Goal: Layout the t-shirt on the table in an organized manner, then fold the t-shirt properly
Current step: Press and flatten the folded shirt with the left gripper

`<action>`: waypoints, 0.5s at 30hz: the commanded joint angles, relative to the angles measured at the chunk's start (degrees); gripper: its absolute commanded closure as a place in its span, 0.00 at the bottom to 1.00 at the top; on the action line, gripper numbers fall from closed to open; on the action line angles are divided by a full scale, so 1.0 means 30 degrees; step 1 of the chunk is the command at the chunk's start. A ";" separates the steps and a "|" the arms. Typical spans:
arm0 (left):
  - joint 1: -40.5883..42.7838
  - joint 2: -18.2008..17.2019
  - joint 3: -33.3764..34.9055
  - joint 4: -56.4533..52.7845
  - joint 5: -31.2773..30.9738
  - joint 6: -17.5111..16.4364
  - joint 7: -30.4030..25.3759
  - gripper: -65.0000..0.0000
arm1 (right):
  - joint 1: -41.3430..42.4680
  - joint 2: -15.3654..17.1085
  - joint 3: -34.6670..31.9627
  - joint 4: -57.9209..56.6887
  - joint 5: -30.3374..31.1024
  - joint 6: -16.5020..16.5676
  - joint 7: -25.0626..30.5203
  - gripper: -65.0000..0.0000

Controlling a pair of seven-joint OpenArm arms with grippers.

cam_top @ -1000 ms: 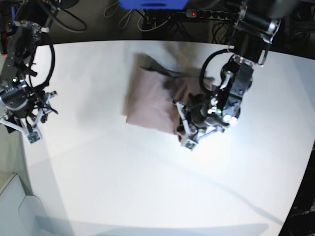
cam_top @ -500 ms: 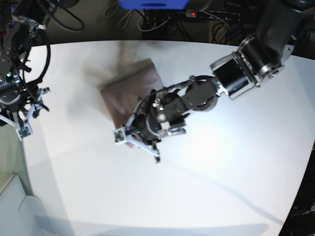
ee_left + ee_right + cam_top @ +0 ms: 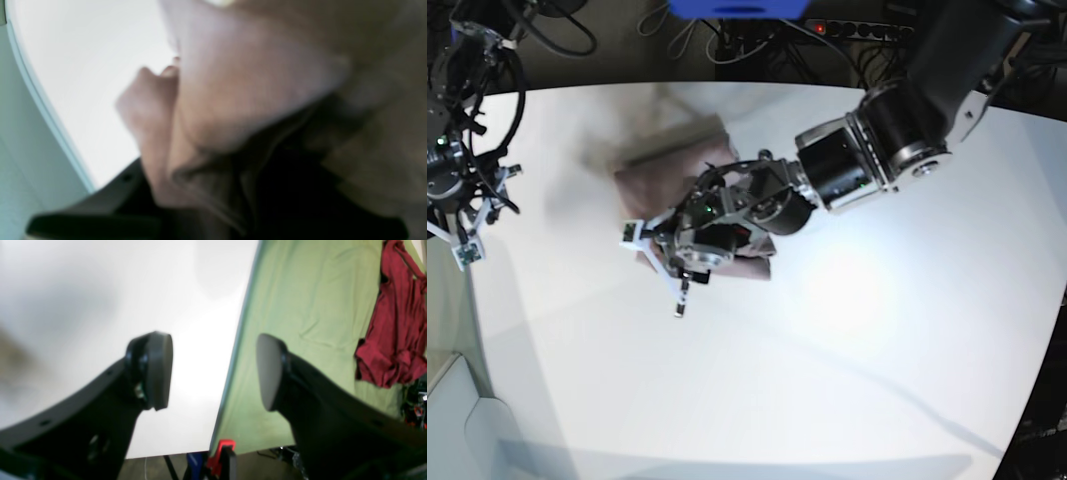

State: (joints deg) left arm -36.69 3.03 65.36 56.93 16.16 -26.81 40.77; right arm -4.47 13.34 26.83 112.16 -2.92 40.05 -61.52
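Currently the t-shirt (image 3: 672, 170) lies bunched in a compact, wrinkled mass toward the far-centre of the table (image 3: 847, 380), so the layout step is in hand and folding has not begun.

Left gripper (image 3: 659, 262): reaches across the table and sits over the near edge of the garment. The left wrist view is filled with blurred mauve cloth (image 3: 240, 93) pressed close against the lens, with a seamed edge visible low in the frame. The jaws are hidden by the fabric; they stand nearly closed, and the cloth bunched against them suggests a pinch on the t-shirt, though the contact itself cannot be seen.

Right gripper (image 3: 213, 370): jaws spread wide with nothing between the pads (image 3: 160, 370). It hangs at the table edge, well apart from the garment, above a green sheet (image 3: 300, 306) on which a dark red garment (image 3: 397, 323) lies.

Next move, as judged: the left gripper should open and let go of the cloth about where it is. The right gripper should come in to take an edge of the fabric. Risk: a single-point pull drags the whole bundle instead of opening it.
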 commanded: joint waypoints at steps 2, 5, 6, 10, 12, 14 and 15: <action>-0.0533 0.0500 -0.0088 0.0292 0.0400 0.0189 -0.0155 0.99 | 0.0157 0.0197 0.0068 0.0372 0.0050 -0.0018 0.0212 0.45; -0.0533 0.0529 -0.0088 0.0321 0.0986 0.0218 -0.0155 0.92 | 0.0157 -0.0126 0.0068 0.0372 0.0050 -0.0018 0.0212 0.45; -0.0533 0.0559 -0.0088 0.0321 0.0986 0.0218 -0.0155 0.84 | 0.0157 -0.0126 0.0068 0.0372 0.0050 -0.0018 0.0212 0.45; -0.0533 0.0617 -0.0117 0.0321 0.0986 0.0218 -0.0155 0.41 | 0.0157 -0.0126 0.0068 0.0372 0.0050 -0.0018 0.0212 0.45; -0.0562 0.0529 -0.0205 0.0351 0.0986 0.0189 -0.0155 0.19 | 0.0157 -0.0126 0.0068 0.0372 0.0050 -0.0018 0.0212 0.45; -0.0562 0.0500 -0.1348 0.0644 0.0986 0.0042 -0.0155 0.07 | 0.0157 -0.0126 0.0068 0.0372 0.0050 -0.0018 0.0212 0.45; -0.0562 0.0471 -0.2110 0.0966 0.1015 0.0042 -0.0155 0.04 | 0.0157 -0.0126 0.0068 0.0372 0.0050 -0.0018 0.0212 0.45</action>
State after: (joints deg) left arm -36.53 3.81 59.31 58.70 18.57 -27.33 40.42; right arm -4.51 12.21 26.74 112.20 -2.70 40.05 -61.65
